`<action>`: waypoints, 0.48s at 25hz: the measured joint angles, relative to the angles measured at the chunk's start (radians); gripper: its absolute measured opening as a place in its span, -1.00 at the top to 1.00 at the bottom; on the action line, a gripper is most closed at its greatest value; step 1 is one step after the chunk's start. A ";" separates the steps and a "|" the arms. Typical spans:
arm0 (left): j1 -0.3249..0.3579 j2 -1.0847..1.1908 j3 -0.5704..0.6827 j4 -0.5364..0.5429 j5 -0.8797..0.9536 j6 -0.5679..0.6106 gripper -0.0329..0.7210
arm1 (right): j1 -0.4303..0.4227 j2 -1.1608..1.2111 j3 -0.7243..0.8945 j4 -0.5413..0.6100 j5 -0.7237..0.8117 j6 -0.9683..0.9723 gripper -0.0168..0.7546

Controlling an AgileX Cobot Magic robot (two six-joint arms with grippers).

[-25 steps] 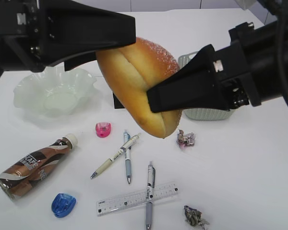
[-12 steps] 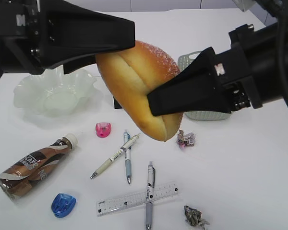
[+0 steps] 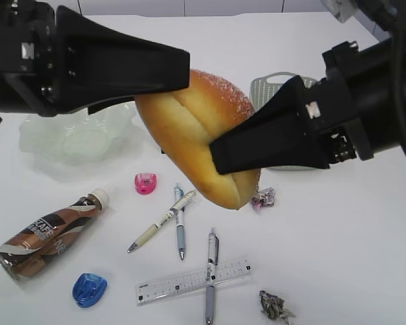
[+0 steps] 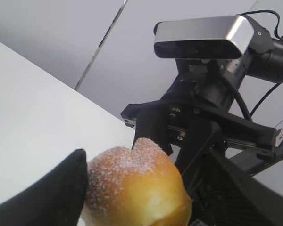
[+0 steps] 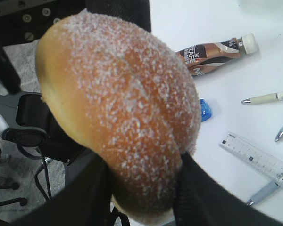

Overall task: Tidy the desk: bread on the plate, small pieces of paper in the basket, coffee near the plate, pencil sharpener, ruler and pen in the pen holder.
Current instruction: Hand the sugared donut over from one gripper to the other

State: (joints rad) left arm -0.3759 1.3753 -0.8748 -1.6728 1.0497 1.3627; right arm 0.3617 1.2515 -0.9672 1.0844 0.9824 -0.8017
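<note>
The sugared bread roll has sunk slightly, pinched by the right tool, partly hiding the basket; left tool's state unclear.

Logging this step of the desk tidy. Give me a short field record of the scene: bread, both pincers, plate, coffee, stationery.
bread: sugared bun, held in the air above the desk
right pincer: shut on the bun's lower end
left pincer: at the bun's upper end; contact unclear
plate: pale wavy-rimmed dish, nothing on it
coffee: bottle lying on its side, front left
stationery: three pens, ruler, pink sharpener, blue sharpener, all on the desk
</note>
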 joint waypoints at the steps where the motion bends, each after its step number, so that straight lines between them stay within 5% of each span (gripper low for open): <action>1: 0.000 0.000 0.000 0.000 0.000 0.000 -0.55 | 0.000 0.000 0.000 -0.002 0.000 0.000 0.26; 12: 0.000 0.000 0.000 0.011 -0.015 -0.006 0.47 | 0.000 0.000 0.000 -0.002 0.005 0.000 0.26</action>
State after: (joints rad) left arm -0.3759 1.3753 -0.8748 -1.6614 1.0349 1.3569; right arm 0.3617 1.2515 -0.9672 1.0826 0.9875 -0.8017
